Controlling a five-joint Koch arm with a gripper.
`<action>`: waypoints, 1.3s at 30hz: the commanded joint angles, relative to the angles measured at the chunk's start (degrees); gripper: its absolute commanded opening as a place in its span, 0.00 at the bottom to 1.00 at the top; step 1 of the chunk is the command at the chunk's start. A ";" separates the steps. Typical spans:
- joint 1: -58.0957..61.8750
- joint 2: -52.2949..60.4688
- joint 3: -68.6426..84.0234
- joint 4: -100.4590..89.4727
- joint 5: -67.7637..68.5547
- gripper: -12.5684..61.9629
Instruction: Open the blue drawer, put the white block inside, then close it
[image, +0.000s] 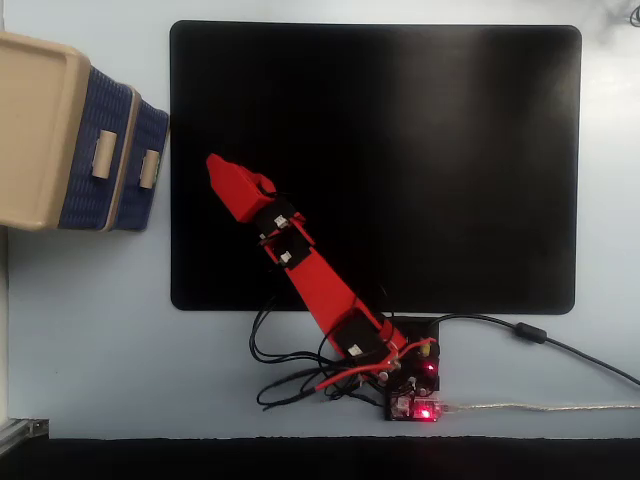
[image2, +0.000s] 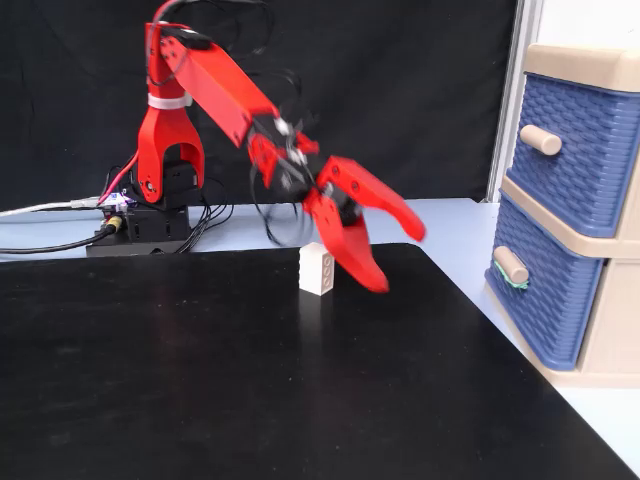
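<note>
on the black mat (image2: 200, 380), near its edge toward my base, the white block (image2: 318, 268) stands upright, studs facing away from the side camera. from above it is hidden under my arm. my gripper (image2: 398, 260) hangs just beside the block on the cabinet side, tilted down, fingers (image2: 352, 245) spread wide, holding nothing. well apart, the blue drawer (image2: 545, 285), the bottom one of the beige cabinet (image2: 610, 330), sits fully pushed in, beige handle out. upper drawer (image2: 590, 150) pushed in too. base and cables off the mat.
</note>
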 joint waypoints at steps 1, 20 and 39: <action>-0.79 -3.25 -1.14 -17.31 6.59 0.62; -9.40 -19.69 -16.44 -16.79 10.11 0.62; -11.60 -23.91 -31.20 -8.26 10.63 0.59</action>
